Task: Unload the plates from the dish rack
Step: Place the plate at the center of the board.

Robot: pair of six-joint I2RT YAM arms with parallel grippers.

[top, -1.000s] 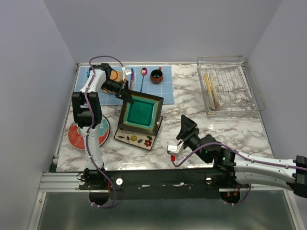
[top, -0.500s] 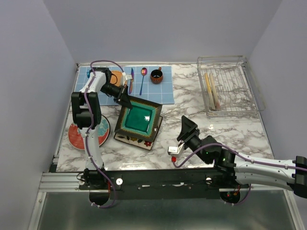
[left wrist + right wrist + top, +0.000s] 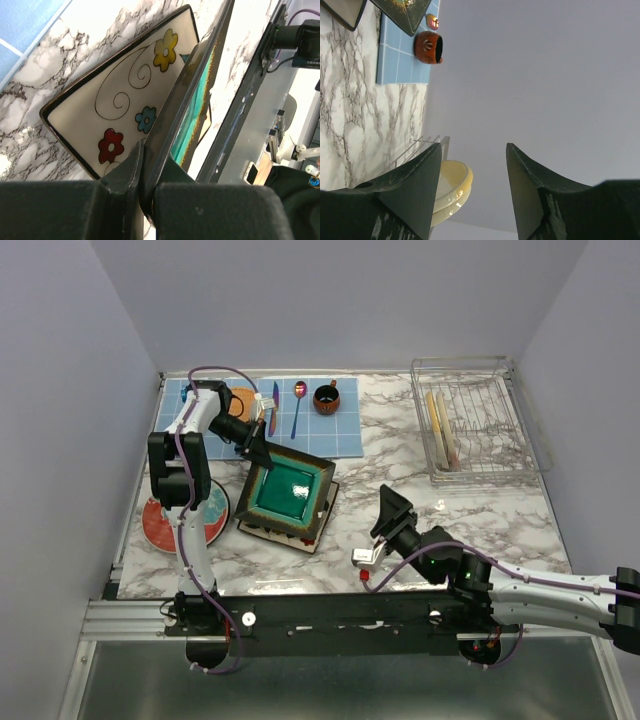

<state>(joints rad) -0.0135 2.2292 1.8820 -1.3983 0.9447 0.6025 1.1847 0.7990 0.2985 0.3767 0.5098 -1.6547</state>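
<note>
While left claw [image 3: 146, 170] grips, glossy teal square plate [image 3: 288, 490], floral plate [image 3: 117, 95] beneath

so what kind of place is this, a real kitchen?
Likely a lab test cell, not a kitchen: plain walls box in a marble-print table, two arms sit on a rail, and the dish rack and placemat look like props.

A white worktop [image 3: 400, 480] veined in grey marble fills the middle of the top view. Three plain lavender-grey walls box it in: a back wall [image 3: 330, 300] across the top, a left wall [image 3: 60, 440] and a right wall [image 3: 590, 390] down the sides. A black rail [image 3: 330, 615] runs along its lower edge, above a dull grey metal sheet [image 3: 330, 680]. The light is soft and even.
</note>
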